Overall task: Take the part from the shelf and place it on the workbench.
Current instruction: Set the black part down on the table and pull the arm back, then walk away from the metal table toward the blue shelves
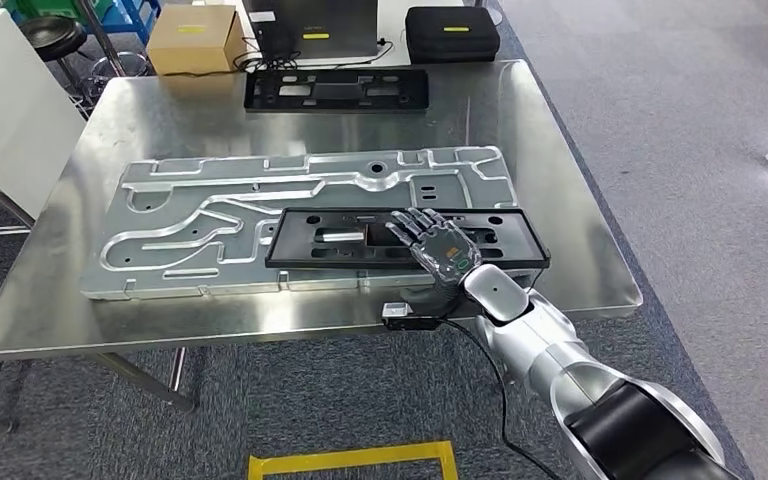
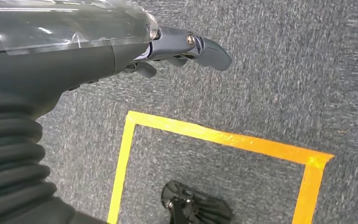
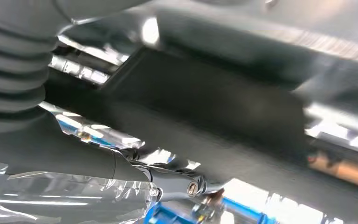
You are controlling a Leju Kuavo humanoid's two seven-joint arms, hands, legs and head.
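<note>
Head view shows the black plastic frame part [image 1: 400, 240] lying flat on the grooved aluminium plate [image 1: 210, 230] atop the steel workbench [image 1: 560, 200], with the right hand [image 1: 438, 247] spread open over its middle, gripping nothing. As that hand lifts away, a dragging finger could slide the long, slotted frame off the plate. The left hand [image 2: 186, 46] hangs over the carpet [image 2: 284, 70], open and holding nothing.

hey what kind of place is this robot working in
Most likely a factory floor or industrial test workshop. A steel workbench carries a large machined aluminium plate and black plastic frame parts; yellow tape marks a standing zone on the grey carpet, and a cardboard box sits behind.
</note>
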